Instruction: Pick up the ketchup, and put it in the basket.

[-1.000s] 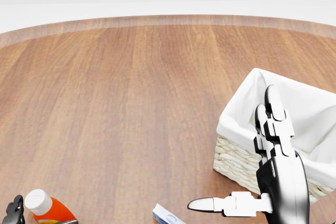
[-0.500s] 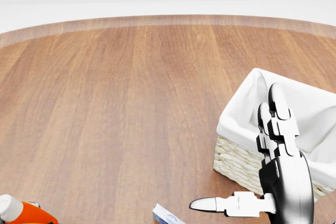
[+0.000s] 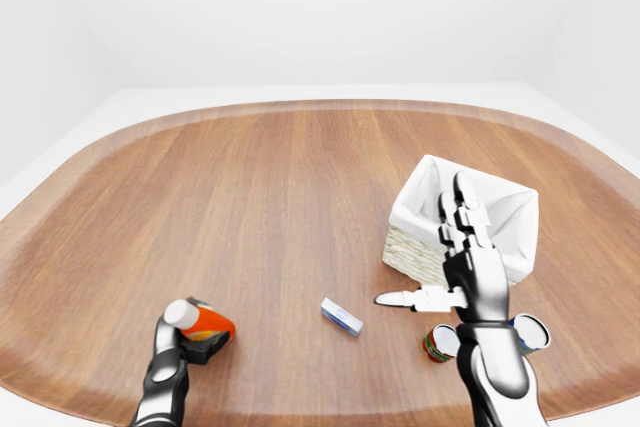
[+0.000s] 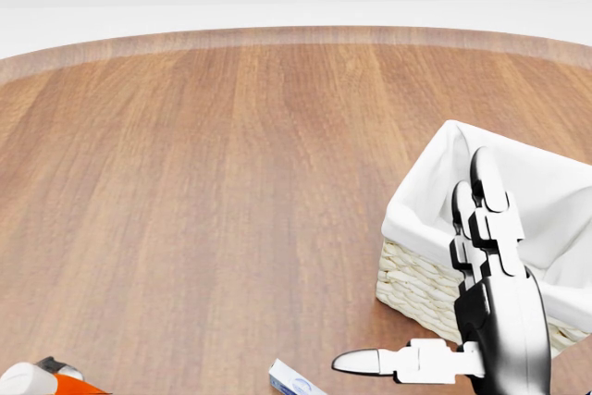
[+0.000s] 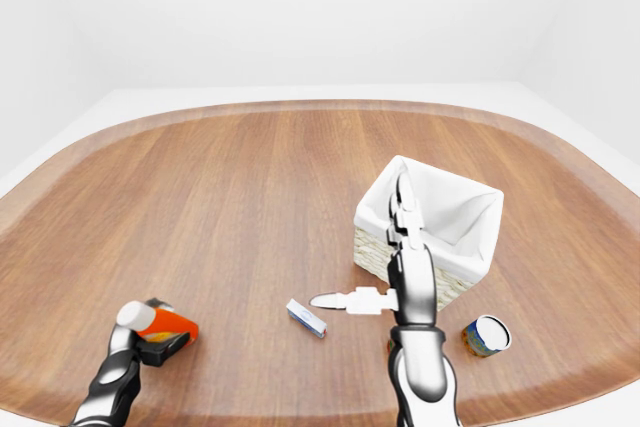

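Note:
The ketchup point(image 3: 205, 321) is an orange-red bottle with a white cap, lying tilted at the lower left of the left-eye view. My left hand point(image 3: 192, 345) is shut on it, dark fingers wrapped round its body just above the table. Only the cap and a sliver of the bottle point(image 4: 32, 381) show at the bottom left edge of the head view. The wicker basket point(image 3: 408, 248) with a white cloth lining stands at the right. My right hand point(image 3: 432, 252) is open and empty, fingers pointing up in front of the basket's near wall and thumb out to the left.
A small white and blue box point(image 3: 341, 316) lies on the wooden table between the two hands. A red can point(image 3: 437, 343) and a blue can point(image 3: 531, 332) stand beside my right forearm, below the basket. The table's rounded edge point(image 3: 300, 107) runs along the top.
In the head view the ketchup and my left hand have sunk down and left until almost out of the picture. My right hand has barely moved.

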